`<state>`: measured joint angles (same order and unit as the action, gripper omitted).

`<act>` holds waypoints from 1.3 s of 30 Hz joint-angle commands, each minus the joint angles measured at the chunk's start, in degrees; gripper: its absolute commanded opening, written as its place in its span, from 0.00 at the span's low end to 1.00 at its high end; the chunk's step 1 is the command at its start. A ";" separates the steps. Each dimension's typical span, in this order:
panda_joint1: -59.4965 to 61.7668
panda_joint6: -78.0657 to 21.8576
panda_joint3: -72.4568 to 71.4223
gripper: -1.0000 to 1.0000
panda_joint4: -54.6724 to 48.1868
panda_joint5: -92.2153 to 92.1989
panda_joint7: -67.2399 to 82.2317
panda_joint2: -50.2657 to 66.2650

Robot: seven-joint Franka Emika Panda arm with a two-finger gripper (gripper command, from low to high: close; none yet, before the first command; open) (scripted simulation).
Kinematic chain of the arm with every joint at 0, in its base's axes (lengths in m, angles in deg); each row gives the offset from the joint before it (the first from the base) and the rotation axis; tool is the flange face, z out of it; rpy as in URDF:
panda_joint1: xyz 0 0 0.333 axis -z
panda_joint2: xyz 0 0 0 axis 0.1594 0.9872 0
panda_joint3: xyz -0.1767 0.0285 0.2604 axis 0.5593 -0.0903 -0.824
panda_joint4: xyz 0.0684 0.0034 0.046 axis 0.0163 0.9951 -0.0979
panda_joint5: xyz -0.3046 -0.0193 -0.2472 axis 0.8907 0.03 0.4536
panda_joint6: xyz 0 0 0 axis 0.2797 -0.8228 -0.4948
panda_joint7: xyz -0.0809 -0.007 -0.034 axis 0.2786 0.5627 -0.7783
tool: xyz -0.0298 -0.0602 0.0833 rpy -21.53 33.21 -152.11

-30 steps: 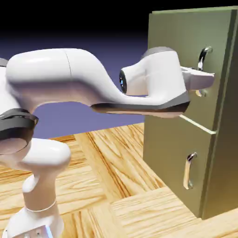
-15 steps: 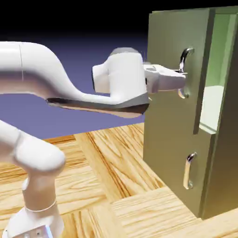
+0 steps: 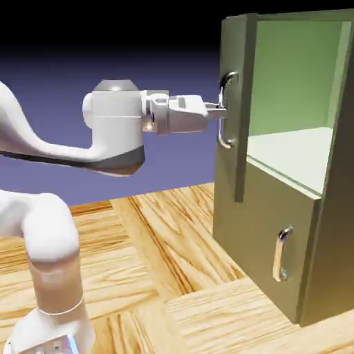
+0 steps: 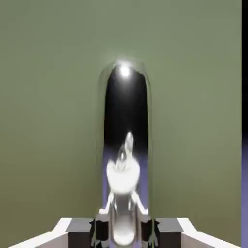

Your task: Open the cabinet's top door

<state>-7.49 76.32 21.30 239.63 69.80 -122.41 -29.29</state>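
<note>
Cabinet [image 3: 276,228], olive green, standing at right on the wooden table [image 3: 159,276]. Top door [image 3: 235,104] hanging wide open, edge-on, exposing the pale green interior [image 3: 297,76]. Gripper [image 3: 220,110] clamping the door's silver handle [image 3: 225,114], the white arm [image 3: 117,124] reaching level from left. Lower door [image 3: 266,235] sitting closed.

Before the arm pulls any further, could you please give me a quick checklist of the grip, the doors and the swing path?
1. Gripper shut on the handle: ok.
2. Handle centred between the fingers: ok in the hand view.
3. Top door swung well out, pale inside of the cabinet showing: ok.
4. Lower door flush and shut: ok.
5. Table in the door's swing path free of things: ok.
6. How much further the hinge allows: cannot tell.
</note>
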 commanded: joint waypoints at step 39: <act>11.62 -50.63 -59.37 0.00 -3.25 -83.90 35.78 -32.22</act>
<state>4.13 25.69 -38.08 236.38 -14.10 -86.63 -61.50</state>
